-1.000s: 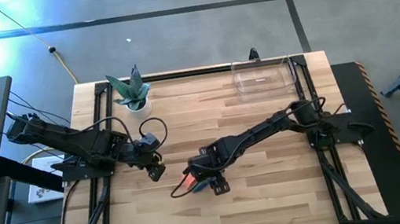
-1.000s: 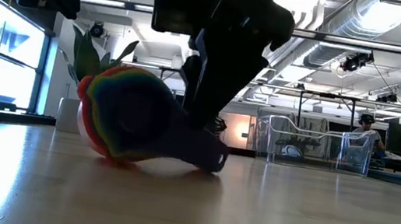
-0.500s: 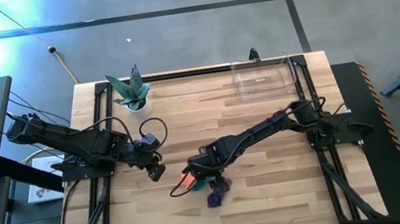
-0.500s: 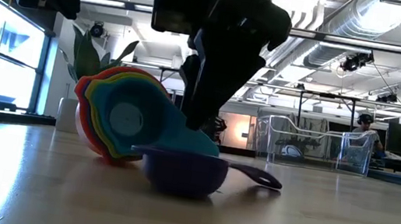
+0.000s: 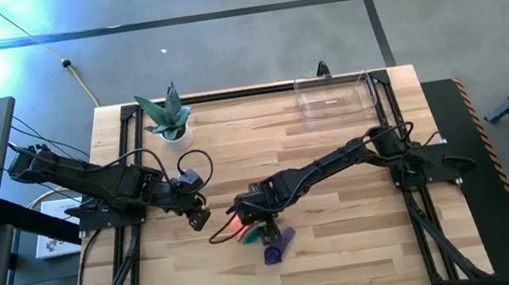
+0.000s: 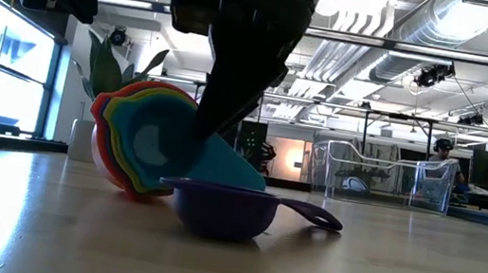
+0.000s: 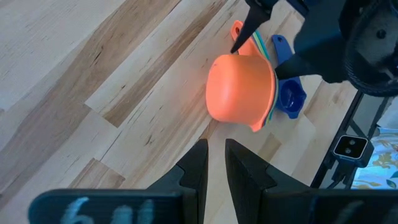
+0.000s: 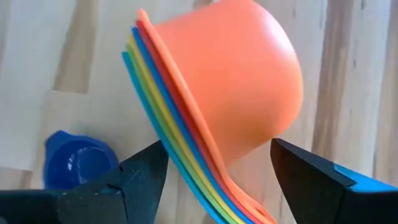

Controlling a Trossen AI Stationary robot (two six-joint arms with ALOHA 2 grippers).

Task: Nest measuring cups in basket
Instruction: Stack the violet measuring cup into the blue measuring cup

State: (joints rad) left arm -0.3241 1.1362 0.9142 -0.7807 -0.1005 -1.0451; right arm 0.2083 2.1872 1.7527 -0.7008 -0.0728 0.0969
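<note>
A nested stack of measuring cups (image 5: pixel 238 229), orange outermost, lies tilted on its side on the table, mouth toward the near edge (image 6: pixel 143 137). The purple cup (image 5: pixel 273 253) stands upright by itself just in front of it (image 6: pixel 219 210). My right gripper (image 5: pixel 254 220) is open over the stack, with its fingers on either side of the stacked handles (image 8: pixel 233 199). My left gripper (image 5: pixel 200 214) waits shut to the stack's left, and its wrist view shows the orange cup (image 7: pixel 239 87). The clear basket (image 5: pixel 334 98) sits at the far right. My right gripper (image 8: pixel 217 149) comes at the stack from above with its fingers spread beside the handles (image 8: pixel 205 168). I cannot tell whether either finger touches them. The stack rests on the table by its orange wall.
A white pot with a green plant (image 5: pixel 168 120) stands at the far left of the table. Bare wood lies between the stack and the basket (image 6: pixel 377 174). A person sits far off in the room behind.
The purple cup has dropped out of the stack's mouth and now stands upright on the table in front of it, handle pointing toward the table's right. The rest of the stack has stayed tilted in place. My right gripper has shifted slightly toward the table's left.
</note>
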